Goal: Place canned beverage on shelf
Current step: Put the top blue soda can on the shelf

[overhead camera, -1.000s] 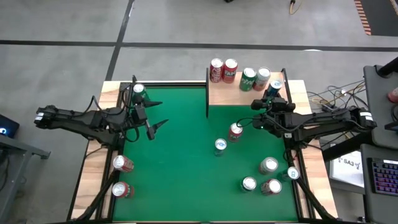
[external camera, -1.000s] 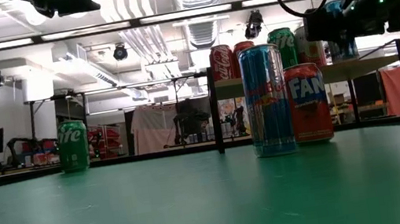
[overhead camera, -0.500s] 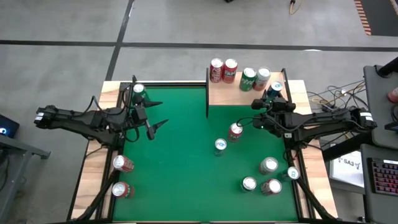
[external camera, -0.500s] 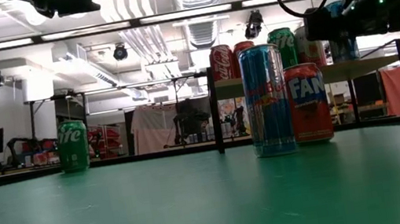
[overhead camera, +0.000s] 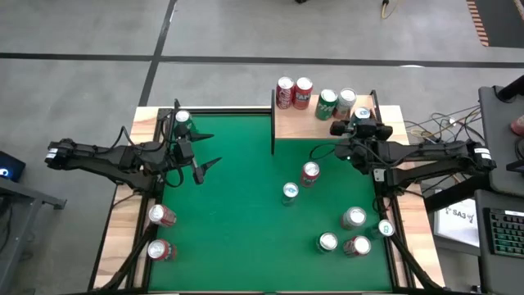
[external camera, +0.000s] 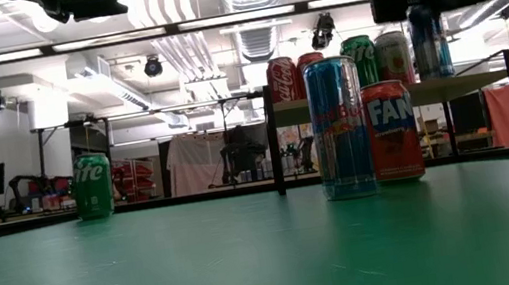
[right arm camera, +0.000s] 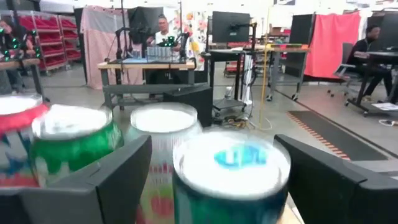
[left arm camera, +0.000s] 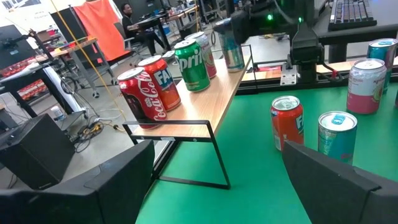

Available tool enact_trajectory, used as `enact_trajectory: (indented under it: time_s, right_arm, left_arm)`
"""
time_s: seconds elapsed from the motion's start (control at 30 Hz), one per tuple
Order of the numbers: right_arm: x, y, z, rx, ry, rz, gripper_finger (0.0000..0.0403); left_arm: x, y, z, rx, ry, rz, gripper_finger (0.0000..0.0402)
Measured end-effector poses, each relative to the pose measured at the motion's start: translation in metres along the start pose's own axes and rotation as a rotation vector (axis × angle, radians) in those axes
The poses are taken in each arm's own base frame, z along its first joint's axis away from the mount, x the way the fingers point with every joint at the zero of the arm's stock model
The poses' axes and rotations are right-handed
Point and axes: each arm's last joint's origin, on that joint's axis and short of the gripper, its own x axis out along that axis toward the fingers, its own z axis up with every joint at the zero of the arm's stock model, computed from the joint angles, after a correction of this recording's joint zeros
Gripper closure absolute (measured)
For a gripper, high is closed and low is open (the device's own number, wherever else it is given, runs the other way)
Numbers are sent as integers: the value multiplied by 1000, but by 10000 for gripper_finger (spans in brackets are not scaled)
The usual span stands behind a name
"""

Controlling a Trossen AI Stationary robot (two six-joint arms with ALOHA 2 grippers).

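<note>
The left gripper [overhead camera: 202, 150] hangs with its fingers spread and nothing between them over the left part of the green table [overhead camera: 237, 238], near a green can [overhead camera: 182, 120] standing at the far left corner. The shelf [overhead camera: 299, 121] stands at the far edge right of centre and carries 5 upright cans: 2 red cans [overhead camera: 293, 93], a green and a pale one beside them, and a blue-topped can [overhead camera: 362, 113] at its right end. The right gripper [overhead camera: 354, 128] sits at that right end with its fingers parted on either side of the blue-topped can [right arm camera: 231, 174], released rather than clenched, while 6 more cans [overhead camera: 344, 229] stand on the table below it.
</note>
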Motion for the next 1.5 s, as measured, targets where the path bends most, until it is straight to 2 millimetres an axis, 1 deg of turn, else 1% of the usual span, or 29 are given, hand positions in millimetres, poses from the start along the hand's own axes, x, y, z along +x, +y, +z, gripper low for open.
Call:
enact_trajectory:
  time_s: [0.1, 0.27, 0.4, 0.5, 0.63, 0.7, 0.83, 0.93, 1.1, 1.27, 1.37, 1.43, 1.5]
  right_arm:
    - [0, 3, 17, 8, -4, -5, 78]
    - [0, 6, 48, -33, -4, -5, 78]
    - [-1, 7, 78, -32, 6, 22, 78]
    - [-2, 8, 101, -22, 47, 137, 78]
    - [-5, 14, 125, 31, 129, 422, 78]
    - [-6, 20, 132, 48, 160, 536, 78]
    - [-8, 35, 138, 32, 241, 647, 78]
    - [-9, 46, 137, -20, 350, 657, 78]
    - [-10, 56, 132, -145, 536, 538, 78]
    - [-10, 58, 131, -230, 670, 402, 80]
    - [-8, 59, 131, -255, 746, 354, 102]
    - [-6, 59, 132, -261, 786, 339, 129]
    - [-3, 60, 133, -258, 815, 335, 165]
  left_arm:
    - [0, 0, 0, 0, 0, 0, 64]
    - [0, 0, 0, -2, 1, 0, 64]
    - [0, 0, 0, -2, 0, -1, 64]
    - [0, 0, 0, -2, 1, -1, 64]
    - [0, 0, 0, -2, 0, -1, 64]
    - [0, 0, 0, -3, 0, -1, 64]
    - [0, 0, 0, -5, 0, -2, 64]
    - [0, 0, 0, -7, 0, -5, 64]
    - [0, 0, 0, -7, 0, -5, 64]
    - [0, 0, -1, -2, 8, -6, 64]
    - [0, 0, -1, 1, 13, -7, 64]
    - [0, 0, -2, 2, 14, -7, 64]
    - [0, 0, -2, 2, 14, -7, 64]
